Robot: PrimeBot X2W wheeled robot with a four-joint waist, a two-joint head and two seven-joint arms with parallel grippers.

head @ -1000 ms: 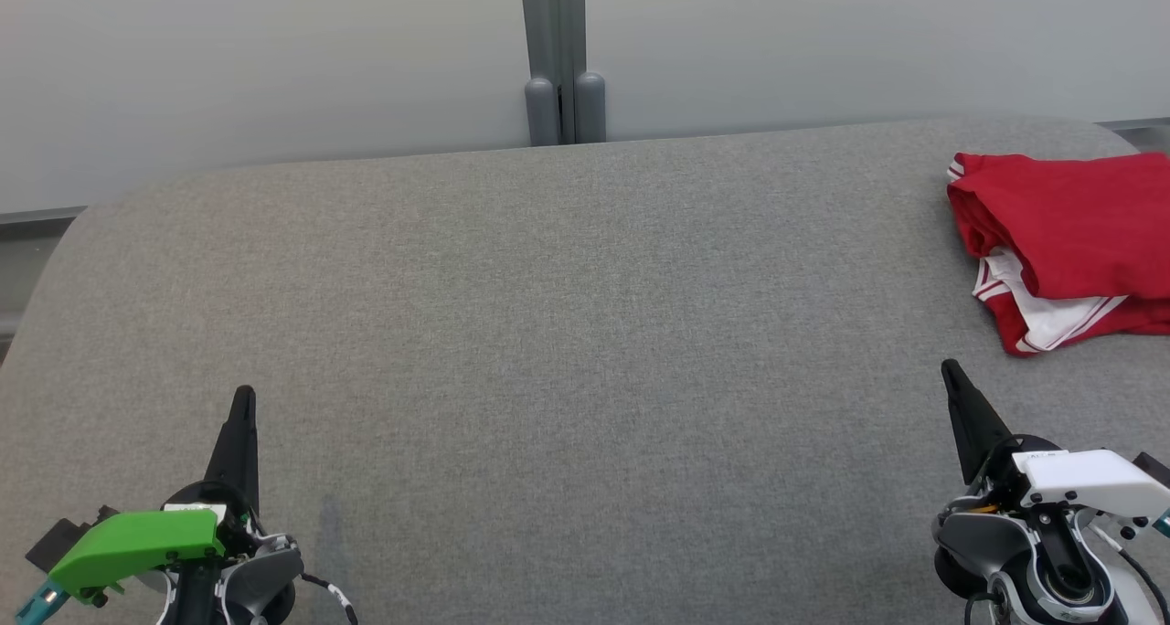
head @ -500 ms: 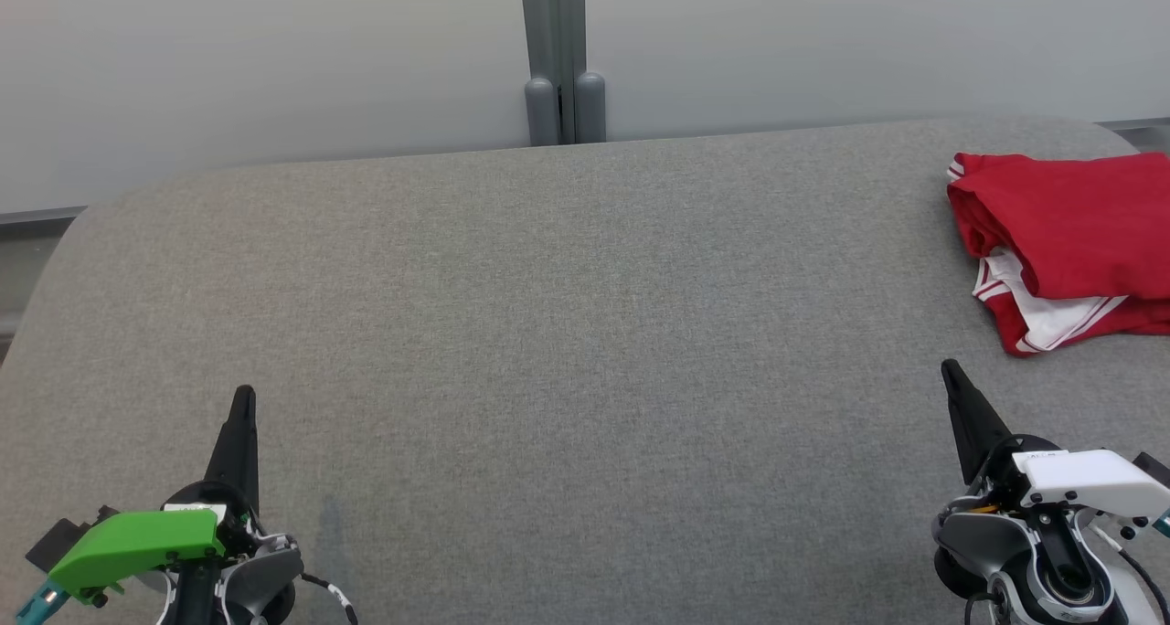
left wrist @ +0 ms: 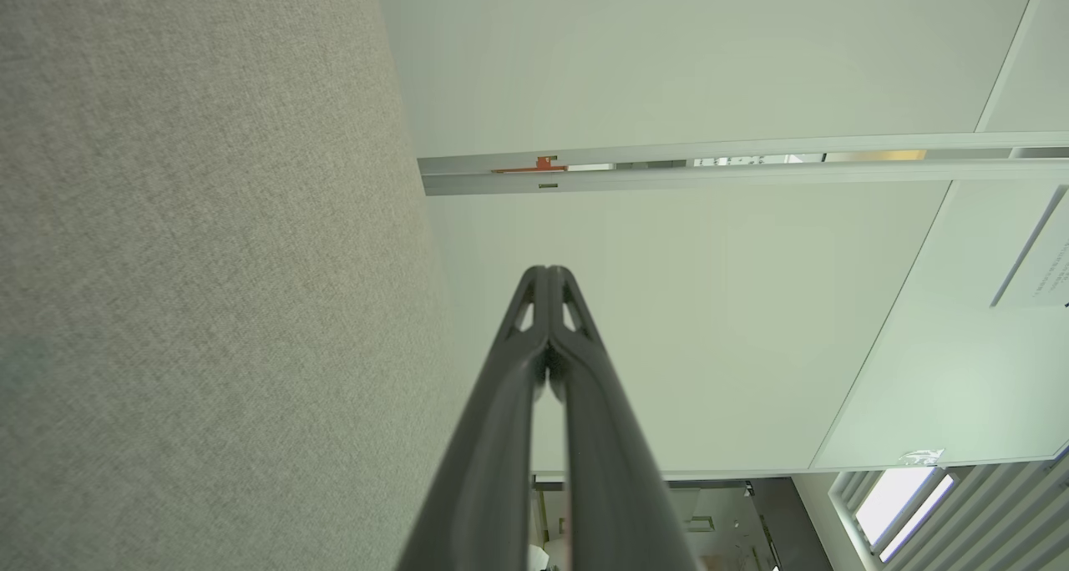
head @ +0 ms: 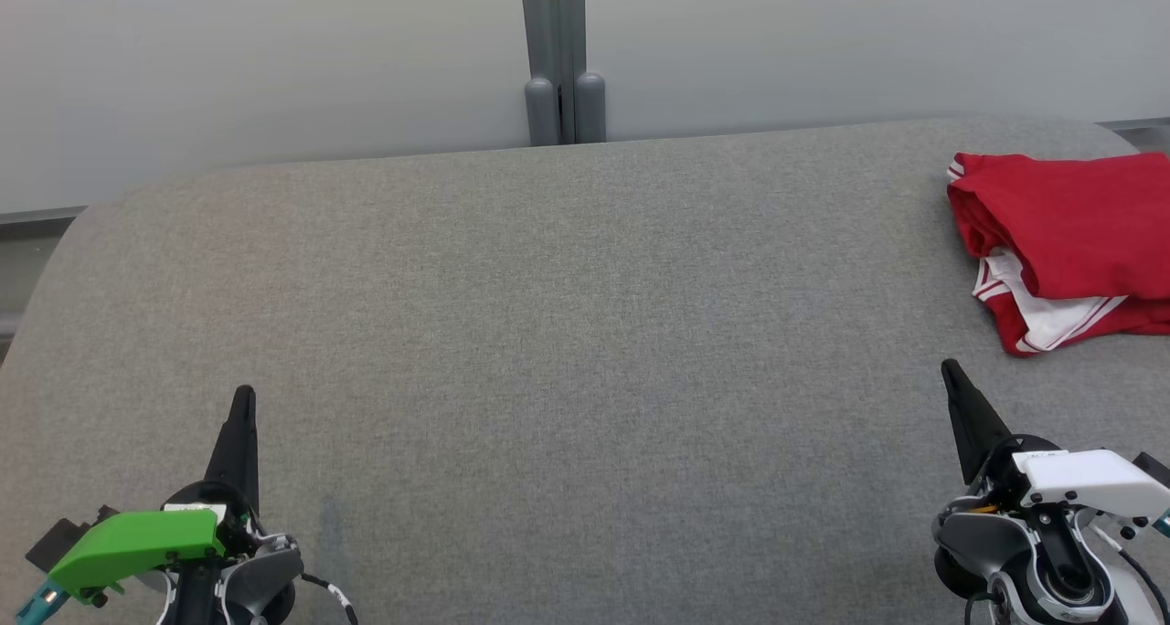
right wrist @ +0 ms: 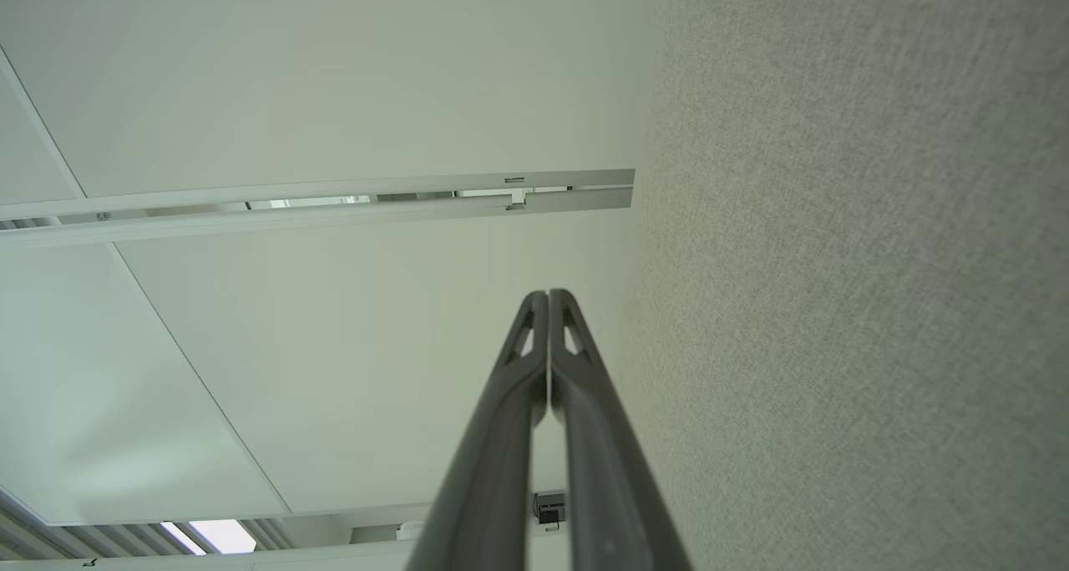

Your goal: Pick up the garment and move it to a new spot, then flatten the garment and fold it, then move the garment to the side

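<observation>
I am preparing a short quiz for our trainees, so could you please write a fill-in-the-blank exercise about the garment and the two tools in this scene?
1. The garment on the grey table is mostly ____ in colour.
2. Of the left tool and the right tool, the garment lies nearer the ____ one.
3. Both tools have their jaws ____.
Missing words: red; right; shut.

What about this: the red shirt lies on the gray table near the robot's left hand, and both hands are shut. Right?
Not quite. The head view shows the red shirt on the gray table near the right hand, not the left hand. Both hands are shut.
</observation>
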